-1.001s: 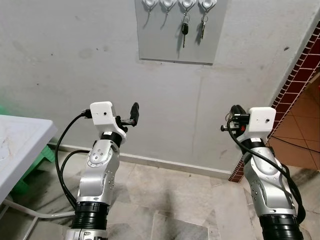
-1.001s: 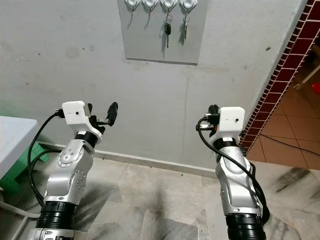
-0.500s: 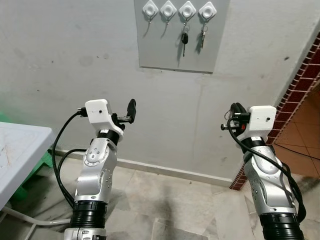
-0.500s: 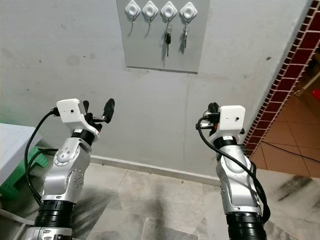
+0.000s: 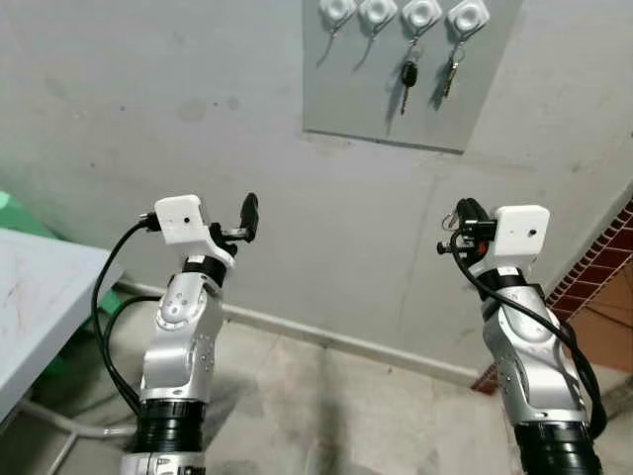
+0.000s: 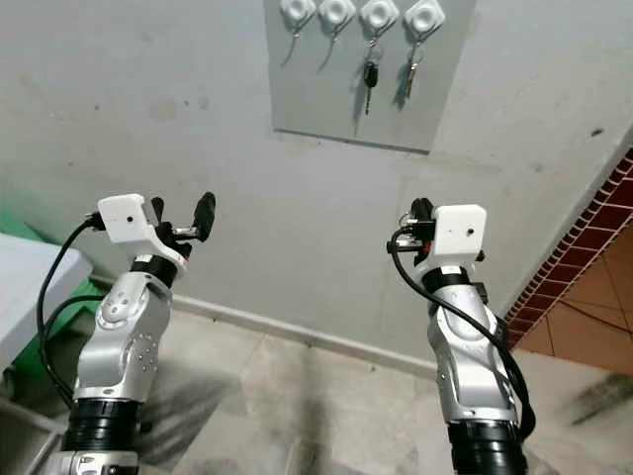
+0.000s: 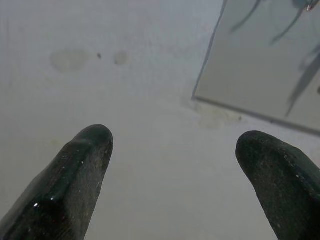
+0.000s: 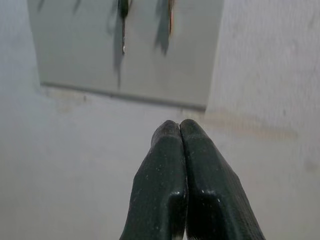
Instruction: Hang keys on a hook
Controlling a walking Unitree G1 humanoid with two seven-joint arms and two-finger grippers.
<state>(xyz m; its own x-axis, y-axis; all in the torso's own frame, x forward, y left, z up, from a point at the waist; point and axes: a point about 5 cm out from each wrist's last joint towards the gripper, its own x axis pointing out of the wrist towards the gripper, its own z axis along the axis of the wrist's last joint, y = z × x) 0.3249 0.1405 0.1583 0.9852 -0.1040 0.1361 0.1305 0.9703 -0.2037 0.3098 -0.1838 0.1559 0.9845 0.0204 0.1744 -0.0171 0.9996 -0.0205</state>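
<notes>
A grey hook board [image 5: 381,94] hangs high on the wall with a row of white hooks [image 5: 422,14] along its top. A black car key [image 5: 406,74] hangs from the third hook and a silver key [image 5: 452,71] from the fourth; the two hooks to the left are bare. My left gripper [image 6: 183,216] is raised below and left of the board, open, with nothing between its fingers [image 7: 85,165]. My right gripper [image 5: 465,213] is raised below the board's right side, shut, its fingertips [image 8: 170,131] pressed together with a key ring held between them.
A white table [image 5: 40,287] stands at the left with something green [image 5: 8,203] behind it. A red-brown tiled wall edge [image 5: 605,262] juts out at the right. Grey floor tiles [image 5: 336,406] lie between my arms, up to the skirting.
The whole picture has shifted, so the camera moved: the board now sits further right and the red tiled edge lower right. Both grippers have moved and risen a little, left open and right shut.
</notes>
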